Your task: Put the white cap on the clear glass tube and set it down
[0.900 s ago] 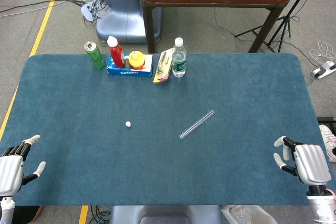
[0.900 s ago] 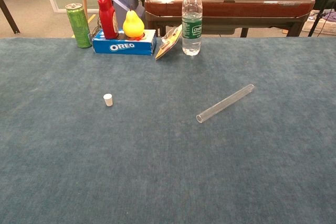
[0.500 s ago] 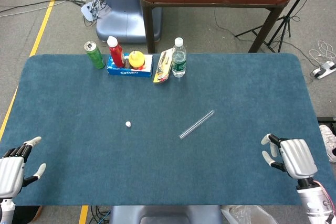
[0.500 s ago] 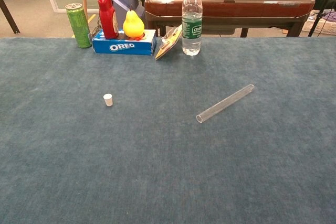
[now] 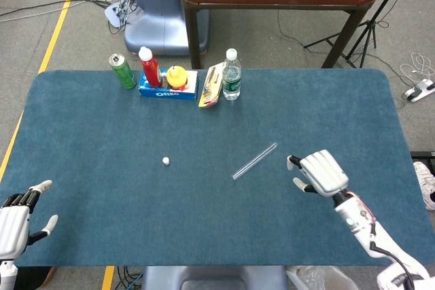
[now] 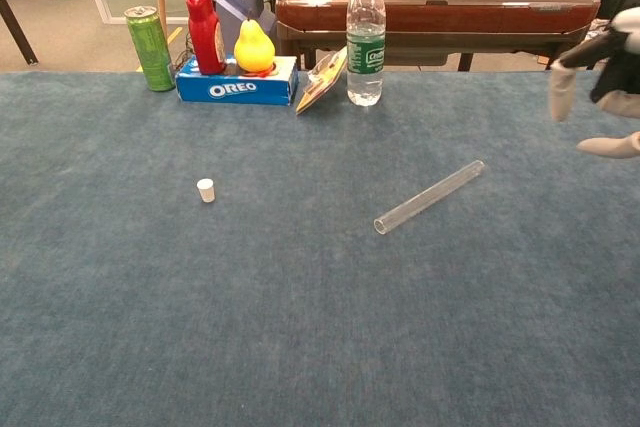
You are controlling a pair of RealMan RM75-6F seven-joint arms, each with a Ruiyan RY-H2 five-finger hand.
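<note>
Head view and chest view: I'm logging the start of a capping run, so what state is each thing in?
Clear glass tube: lying flat, uncapped.
Small white cap: loose on the blue table mat, apart from tube.
Right hand: open, near the tube.
Left hand: open, at mat's edge.

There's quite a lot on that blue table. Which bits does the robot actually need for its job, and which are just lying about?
Needed for the job:
white cap
clear glass tube
right hand, open, near the tube
left hand, open, at the table's near corner

Just lying about, along the far edge:
green can
red sauce bottle
Oreo box
yellow pear
snack packet
water bottle
</note>
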